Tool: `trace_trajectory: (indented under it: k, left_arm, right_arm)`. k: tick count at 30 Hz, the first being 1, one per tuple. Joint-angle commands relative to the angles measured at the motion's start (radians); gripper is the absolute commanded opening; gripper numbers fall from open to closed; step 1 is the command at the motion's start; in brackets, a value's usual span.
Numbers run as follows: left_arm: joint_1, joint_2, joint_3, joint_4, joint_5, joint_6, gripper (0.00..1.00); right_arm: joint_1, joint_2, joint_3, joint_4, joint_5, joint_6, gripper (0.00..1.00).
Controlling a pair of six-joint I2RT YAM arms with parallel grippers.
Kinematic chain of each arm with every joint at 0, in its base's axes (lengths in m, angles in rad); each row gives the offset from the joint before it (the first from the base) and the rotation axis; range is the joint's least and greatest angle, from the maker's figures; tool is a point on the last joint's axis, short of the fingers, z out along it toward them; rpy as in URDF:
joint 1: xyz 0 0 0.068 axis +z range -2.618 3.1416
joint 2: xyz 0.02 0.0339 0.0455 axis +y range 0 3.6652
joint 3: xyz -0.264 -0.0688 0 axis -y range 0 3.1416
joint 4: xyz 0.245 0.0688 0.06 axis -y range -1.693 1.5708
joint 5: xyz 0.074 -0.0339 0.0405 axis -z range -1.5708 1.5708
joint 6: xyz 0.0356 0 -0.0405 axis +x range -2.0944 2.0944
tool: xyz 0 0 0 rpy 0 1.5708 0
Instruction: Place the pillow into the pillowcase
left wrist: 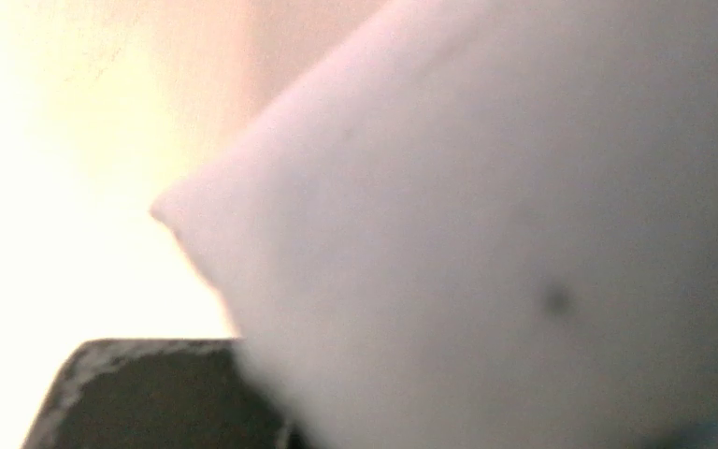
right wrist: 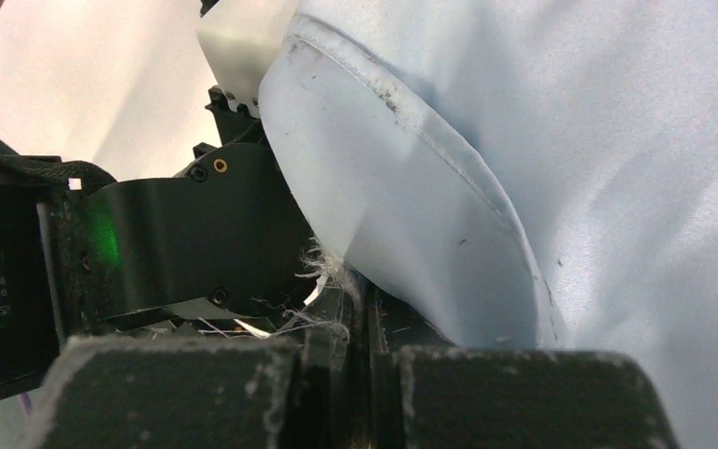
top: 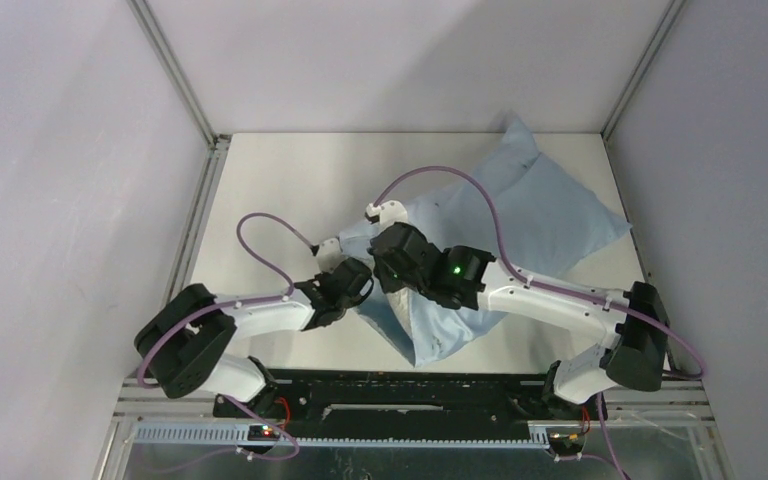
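One pillowcase [top: 530, 210] in right gripper [right wrist: 355, 309]

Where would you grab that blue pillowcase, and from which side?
Probably the pillowcase by its stitched hem at the left end, coming from the near side: that edge is thin enough to pinch, while the rest bulges full.

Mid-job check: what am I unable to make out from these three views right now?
1. Pillow: only a white strip shows, in the top view; the blue pillowcase covers the rest.
2. Left gripper: jaws hidden under its wrist in the top view; the left wrist view is blurred, with cloth against the lens.
3. Right gripper: jaws shut at the hem in the right wrist view; how much cloth they pinch is hidden between them.
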Motion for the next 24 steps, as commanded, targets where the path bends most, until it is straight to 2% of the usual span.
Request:
trace_trajectory:
  k: [1, 7, 11, 17, 20, 24]
  left_arm:
    - [-0.007, -0.079, 0.023, -0.06, 0.007, -0.005, 0.0]
    - [-0.008, -0.345, -0.02, -0.1, 0.067, 0.03, 0.0]
    - [-0.012, -0.451, -0.124, 0.065, 0.201, 0.088, 0.0]
    - [-0.026, -0.464, -0.247, 0.398, 0.299, 0.149, 0.32]
    - [-0.052, -0.431, -0.226, 0.391, 0.256, 0.195, 0.47]
    - [-0.083, -0.339, -0.169, 0.263, 0.11, 0.196, 0.64]
  right_arm:
    - [0.013, -0.058, 0.005, 0.095, -0.004, 0.045, 0.0]
    - [0.003, -0.038, -0.009, 0.097, 0.016, 0.036, 0.0]
    - [0.005, -0.051, -0.014, 0.132, -0.012, 0.04, 0.0]
    - [-0.005, -0.095, -0.013, 0.21, -0.118, 0.082, 0.0]
    - [-0.011, -0.104, -0.014, 0.217, -0.137, 0.099, 0.0]
    - [-0.013, -0.119, -0.013, 0.221, -0.14, 0.114, 0.0]
